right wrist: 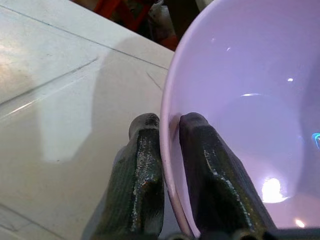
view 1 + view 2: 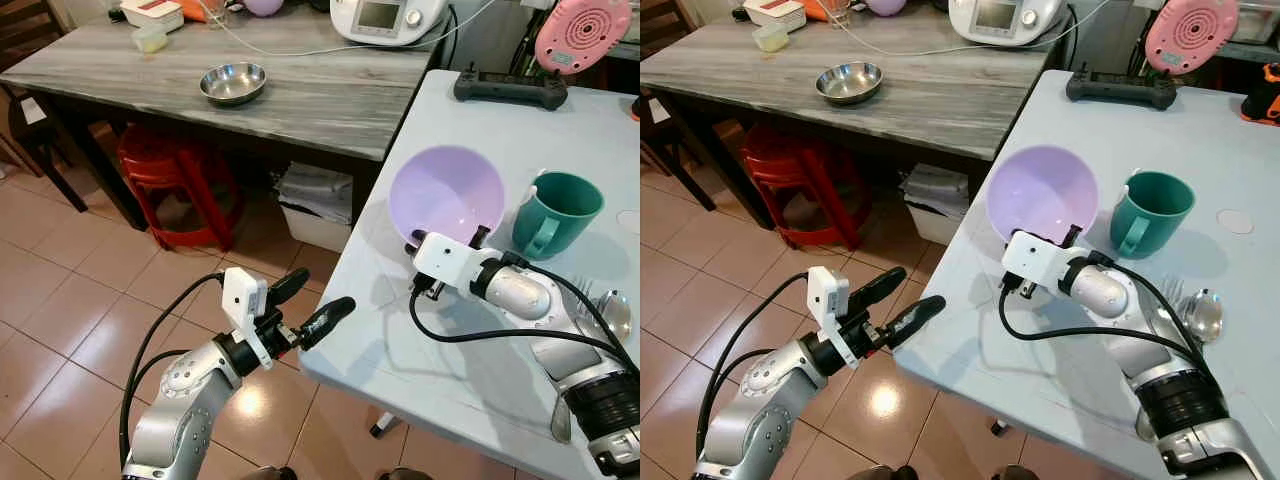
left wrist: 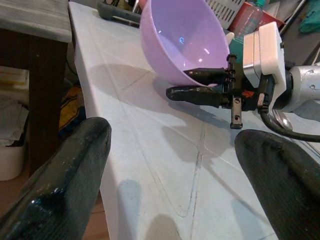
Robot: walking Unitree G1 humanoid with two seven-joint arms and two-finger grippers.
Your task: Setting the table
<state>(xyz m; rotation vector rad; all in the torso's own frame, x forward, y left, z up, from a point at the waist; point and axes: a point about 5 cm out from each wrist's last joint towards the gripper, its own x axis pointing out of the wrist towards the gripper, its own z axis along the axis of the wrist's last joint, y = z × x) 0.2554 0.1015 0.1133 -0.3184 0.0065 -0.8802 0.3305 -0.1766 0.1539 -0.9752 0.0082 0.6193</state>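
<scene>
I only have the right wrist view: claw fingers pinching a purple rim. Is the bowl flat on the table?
Observer: No, the purple bowl is tilted, the right claw holding its near rim low over the white table.
Operator: Anything close beside it?
Observer: A teal mug stands upright just to its right.
Operator: And the left claw?
Observer: Left claw is open, hovering beyond the table's edge over the floor tiles.

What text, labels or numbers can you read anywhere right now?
None can be read.
Appliance: its screen is too small and blurred to read.
Pink device: its small label is unreadable.
Box: its red-edged lid shows no readable print.
Bowl, mug: plain.
</scene>
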